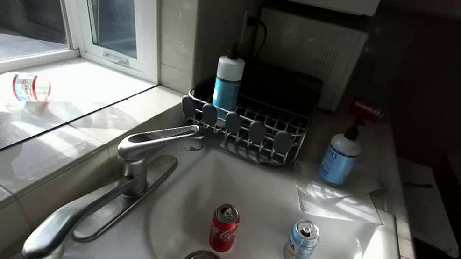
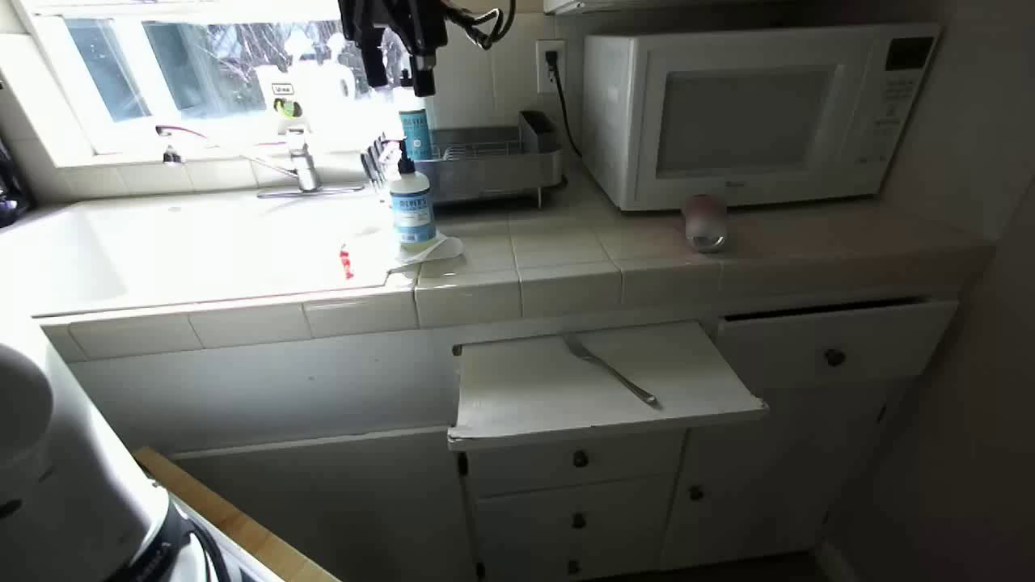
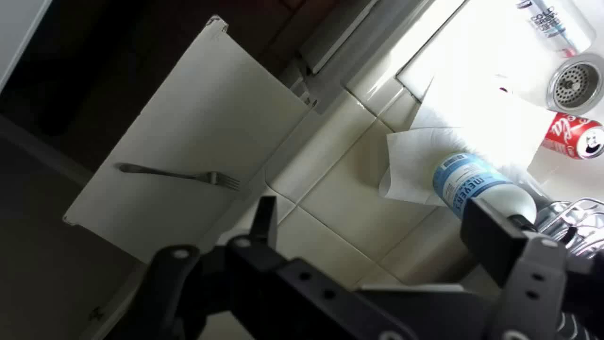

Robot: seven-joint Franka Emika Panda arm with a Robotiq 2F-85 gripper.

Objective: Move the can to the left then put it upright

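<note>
Currently the dull red can (image 2: 705,223) seems to lie on its side on the tiled counter (image 2: 566,238), in front of the microwave (image 2: 752,121), pale metal end turned toward the counter's front edge. Shade blurs it, and I can't make it out in the wrist view. Lying that way it could roll along the tiles if one jaw touches before the other, so I'd want to straddle it evenly. Reaching in too far back, I could knock the microwave; nudging the can forward might send it over the edge. Squeezing hard could crumple it, and standing it up without a true quarter turn would leave it on its rim, ready to topple.

My gripper (image 2: 400,85) hangs high and well apart from it, jaws spread wide, nothing between them. Leftward, toward the sink (image 1: 267,188) as I read it, the soap bottle (image 2: 412,210) stands on a sheet of white paper (image 2: 445,247): carry too far and I'd strike the bottle or set down on rumpled paper. Farther on, a brighter red can (image 1: 224,230) stands in the sink and does show from the wrist; I could chase it by mistake.
</note>
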